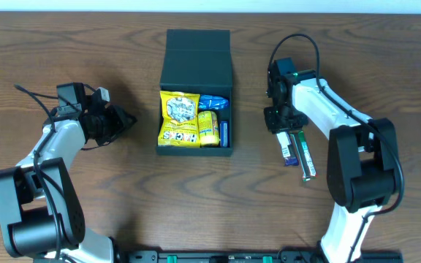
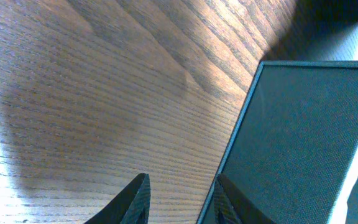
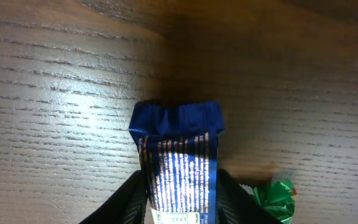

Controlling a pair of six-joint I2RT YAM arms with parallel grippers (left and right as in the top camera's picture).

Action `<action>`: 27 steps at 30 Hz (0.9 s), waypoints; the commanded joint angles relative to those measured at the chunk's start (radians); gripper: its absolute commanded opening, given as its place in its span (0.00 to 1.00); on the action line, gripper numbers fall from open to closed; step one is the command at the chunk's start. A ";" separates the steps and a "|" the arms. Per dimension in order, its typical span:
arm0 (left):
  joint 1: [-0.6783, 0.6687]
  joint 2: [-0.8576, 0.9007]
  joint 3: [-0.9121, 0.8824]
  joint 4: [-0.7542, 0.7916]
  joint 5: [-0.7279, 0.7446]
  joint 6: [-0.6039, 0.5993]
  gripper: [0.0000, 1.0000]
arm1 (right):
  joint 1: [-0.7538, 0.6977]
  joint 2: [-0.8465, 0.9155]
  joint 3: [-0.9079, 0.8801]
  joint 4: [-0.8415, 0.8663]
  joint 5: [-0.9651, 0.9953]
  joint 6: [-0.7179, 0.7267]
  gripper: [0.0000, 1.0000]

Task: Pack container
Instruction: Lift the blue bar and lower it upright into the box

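The overhead camera looks straight down from well above the table [image 1: 86, 44], with the container [image 1: 196, 51] at upper centre, my left arm [image 1: 46, 157] at lower left and my right arm [image 1: 353, 157] at lower right. My left wrist camera sits low and close, looking past my left pincer [image 2: 181, 182] at the bottom edge onto wood and the container's side wall at right, a patch the overhead view also covers. My right wrist camera faces down, very near, over my right pincer [image 3: 180, 190] and the blue packet [image 3: 178, 155], which the overhead view shows at centre right.
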 commanded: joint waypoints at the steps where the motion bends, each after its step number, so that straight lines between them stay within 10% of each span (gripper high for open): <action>1: 0.002 0.011 0.023 0.001 -0.014 0.014 0.35 | -0.004 0.012 -0.018 0.009 0.007 -0.021 0.34; 16: 0.002 0.011 0.023 0.001 -0.013 0.014 0.35 | -0.003 0.010 0.021 -0.021 -0.002 -0.004 0.19; 27: 0.001 0.011 0.023 0.000 -0.013 0.013 0.35 | 0.025 0.010 0.476 -0.197 -0.034 0.043 0.08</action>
